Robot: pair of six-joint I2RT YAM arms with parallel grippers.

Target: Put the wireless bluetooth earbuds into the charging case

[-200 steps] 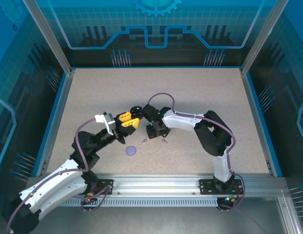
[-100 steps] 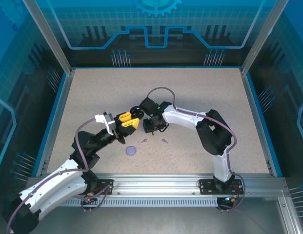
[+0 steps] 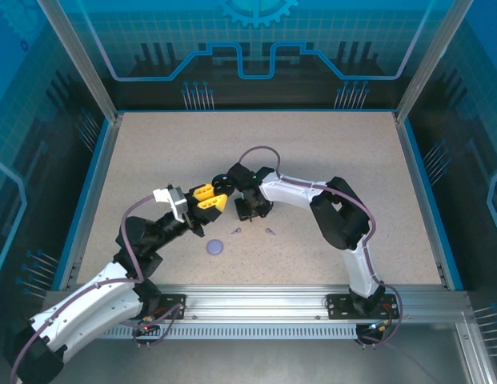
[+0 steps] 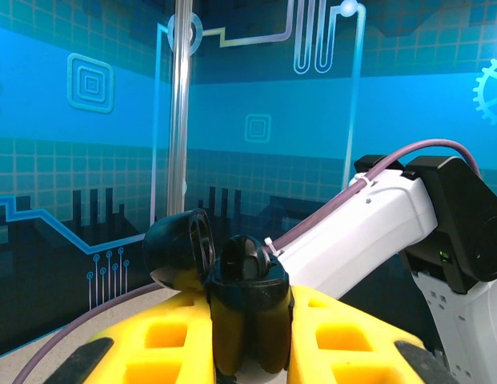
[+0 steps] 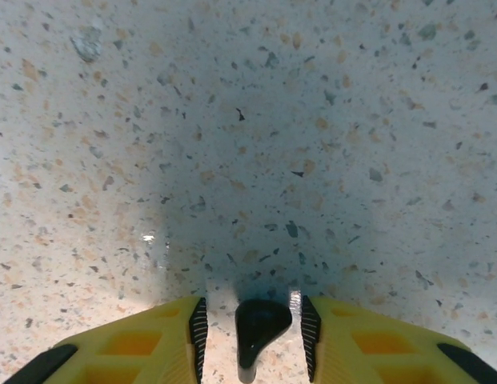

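My left gripper (image 3: 212,198) is shut on a black charging case (image 4: 248,304), held upright with its round lid (image 4: 180,248) flipped open to the left. In the top view the case (image 3: 222,182) sits at the yellow fingertips. My right gripper (image 3: 252,211) points down at the table just right of it. A black earbud (image 5: 260,324) lies on the speckled table between the right gripper's (image 5: 254,314) yellow fingers (image 5: 198,336), with a gap on each side, so the jaws are open. Two lavender earbuds (image 3: 236,231) (image 3: 270,230) lie on the table nearby.
A lavender disc-shaped case (image 3: 215,247) lies on the table in front of the grippers. The right arm's white link (image 4: 368,232) passes close behind the held case. Blue-rimmed walls (image 3: 88,184) border the table.
The right wrist has shifted slightly left and away from the arm bases, closer to the left gripper's case. The left arm has barely moved.
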